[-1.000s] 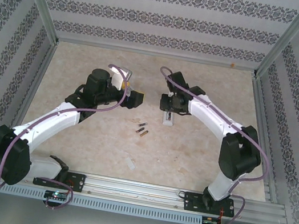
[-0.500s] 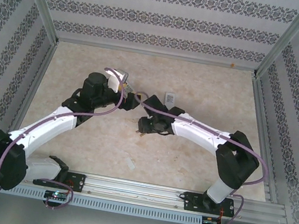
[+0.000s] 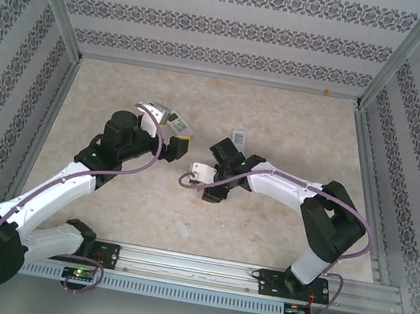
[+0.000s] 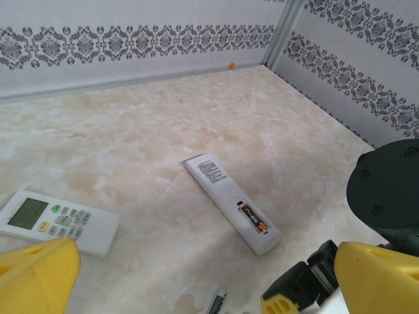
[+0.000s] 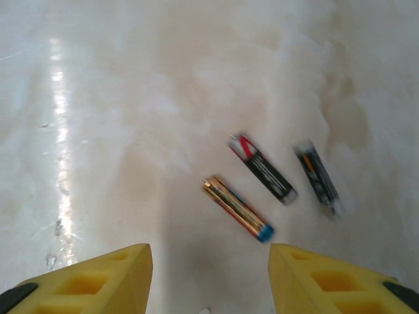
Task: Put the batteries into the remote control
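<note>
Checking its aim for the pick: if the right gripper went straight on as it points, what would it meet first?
Probably the copper-coloured battery, lying nearest ahead of the open right gripper. The two dark batteries lie farther on, to the right. Depth is hard to judge.

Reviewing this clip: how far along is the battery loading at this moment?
Done: the white remote lies back-up with its compartment open and a battery seated in it. In hand: nothing; the right gripper hovers open over three loose batteries, its fingers around none of them. Left: probably pick one up and seat it in the remote; whether a slot is free is unclear.
</note>
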Motion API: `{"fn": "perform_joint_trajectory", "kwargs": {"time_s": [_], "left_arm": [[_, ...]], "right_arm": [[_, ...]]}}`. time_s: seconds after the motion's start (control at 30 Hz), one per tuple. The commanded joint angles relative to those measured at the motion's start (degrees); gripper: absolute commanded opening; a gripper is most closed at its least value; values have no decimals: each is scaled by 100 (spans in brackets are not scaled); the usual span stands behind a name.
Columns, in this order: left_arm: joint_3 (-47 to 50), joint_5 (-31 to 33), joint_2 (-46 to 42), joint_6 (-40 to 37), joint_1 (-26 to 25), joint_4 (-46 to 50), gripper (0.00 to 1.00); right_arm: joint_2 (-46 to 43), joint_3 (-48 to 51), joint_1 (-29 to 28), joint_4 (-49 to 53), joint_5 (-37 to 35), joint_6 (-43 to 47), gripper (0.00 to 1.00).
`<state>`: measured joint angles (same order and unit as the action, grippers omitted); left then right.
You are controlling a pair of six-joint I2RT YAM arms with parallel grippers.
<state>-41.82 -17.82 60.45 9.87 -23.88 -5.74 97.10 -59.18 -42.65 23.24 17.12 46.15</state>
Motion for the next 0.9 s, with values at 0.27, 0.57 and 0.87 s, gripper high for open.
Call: {"fn": "perform_joint_trajectory", "kwargs": {"time_s": [0.27, 0.57, 0.87], "left_arm": [[248, 313, -349, -325, 103, -183, 100], [280, 227, -289, -310, 128, -281, 100], [264, 194, -256, -309, 143, -288, 100]], "right_arm": [[720, -487, 164, 11, 624, 1983, 46], [1035, -835, 169, 382, 613, 1994, 34], [1308, -1014, 110, 600, 425, 2038, 32]]}}
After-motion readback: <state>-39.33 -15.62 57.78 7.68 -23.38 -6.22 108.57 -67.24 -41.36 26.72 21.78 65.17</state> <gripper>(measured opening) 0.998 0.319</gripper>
